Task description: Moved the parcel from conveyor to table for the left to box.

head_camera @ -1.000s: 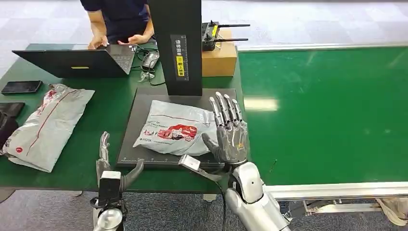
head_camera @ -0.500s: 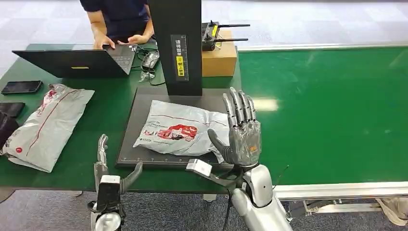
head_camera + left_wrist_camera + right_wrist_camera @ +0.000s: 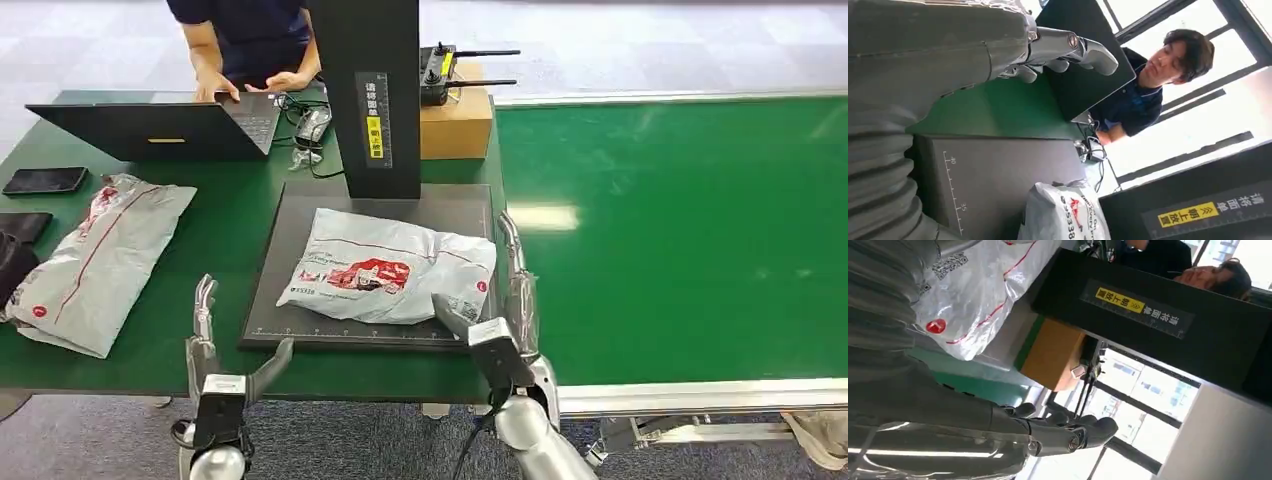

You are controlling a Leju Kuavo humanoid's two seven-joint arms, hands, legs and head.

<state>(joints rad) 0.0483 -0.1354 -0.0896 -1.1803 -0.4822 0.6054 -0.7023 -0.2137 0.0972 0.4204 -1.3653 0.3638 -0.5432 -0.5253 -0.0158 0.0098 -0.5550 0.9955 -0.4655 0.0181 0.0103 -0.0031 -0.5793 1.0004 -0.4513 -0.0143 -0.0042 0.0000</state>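
Head view: right hand [image 3: 508, 318] beside the parcel [image 3: 388, 268], fingers [image 3: 510, 250] straight, apart, holding nothing.

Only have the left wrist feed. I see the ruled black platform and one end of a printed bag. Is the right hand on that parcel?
Observer: No. In the head view the right hand is open, edge-on beside the parcel at its conveyor-side end, holding nothing.
Operator: Is the parcel fully on the platform?
Observer: Yes, it lies flat on the black platform, in front of the black upright column.
Operator: Any other bags around?
Observer: One more grey bag lies on the green table, on the robot's left of the platform.
Operator: And the left hand?
Observer: The left hand is open at the near table edge, touching neither bag.
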